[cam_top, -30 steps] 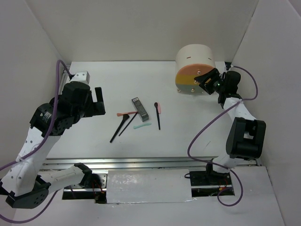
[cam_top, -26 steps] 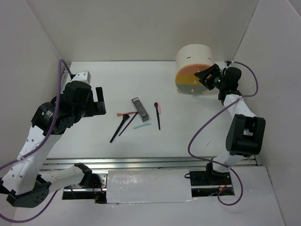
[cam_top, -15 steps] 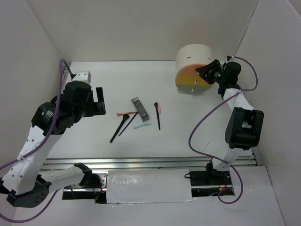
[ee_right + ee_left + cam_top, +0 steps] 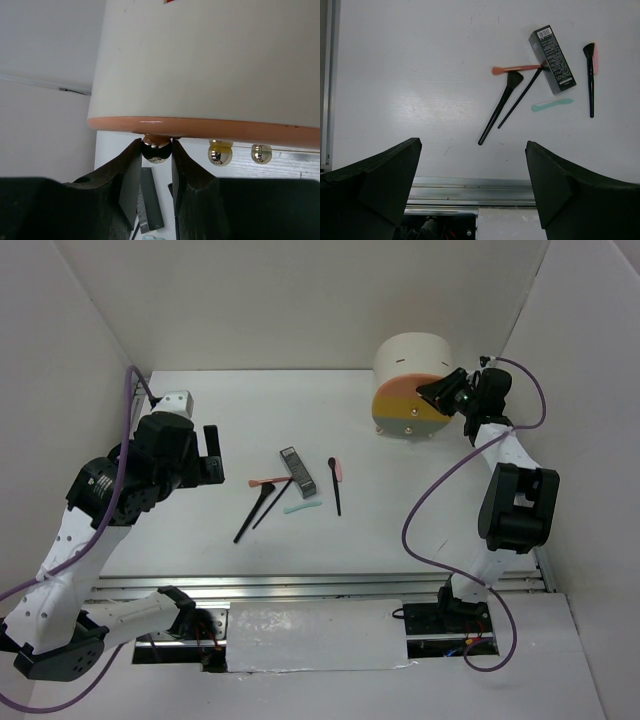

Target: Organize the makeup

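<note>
Makeup (image 4: 295,485) lies scattered left of drawer box (image 4: 410,355), close together; we judge pieces light, stiff, slim, roll-prone; pinch mid-shaft. Left gripper (image 4: 472,147) hovers spread; right gripper (image 4: 156,146) clamps box's gold knob (image 4: 156,153).

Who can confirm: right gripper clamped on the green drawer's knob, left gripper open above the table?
Wrong drawer. The right gripper is clamped on the knob of the orange drawer front, not the green one; the right wrist view shows it. The left gripper is open above the table, as stated.
</note>
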Tool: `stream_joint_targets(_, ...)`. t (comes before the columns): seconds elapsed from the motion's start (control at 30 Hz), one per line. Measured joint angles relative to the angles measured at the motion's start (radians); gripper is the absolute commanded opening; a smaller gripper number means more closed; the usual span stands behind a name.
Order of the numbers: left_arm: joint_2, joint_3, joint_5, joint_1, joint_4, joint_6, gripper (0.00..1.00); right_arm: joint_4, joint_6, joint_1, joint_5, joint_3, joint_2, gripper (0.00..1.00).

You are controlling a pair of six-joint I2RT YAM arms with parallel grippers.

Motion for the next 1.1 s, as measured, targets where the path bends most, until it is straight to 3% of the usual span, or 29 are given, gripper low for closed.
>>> stream_joint_targets(0.4,0.0,0.0,0.001,0.0,0.001,0.002,0.99,0.011,-0.068,-0.024,-0.07,-0.026,-0.013,0.26)
stream_joint_targets(0.87,-0.018,0.0,0.018,0.0,0.01,0.002,0.99,0.019,-0.087,-0.045,-0.128,-0.278,-0.246,0.31)
stream_joint_targets(1.03,-0.043,-0.005,0.021,0.0,0.014,0.002,0.99,0.01,-0.093,-0.048,-0.133,-0.287,-0.265,0.57)
stream_joint_targets(1.1,-0.055,-0.012,0.021,0.0,0.015,0.001,0.99,0.007,-0.097,-0.048,-0.135,-0.287,-0.274,0.88)
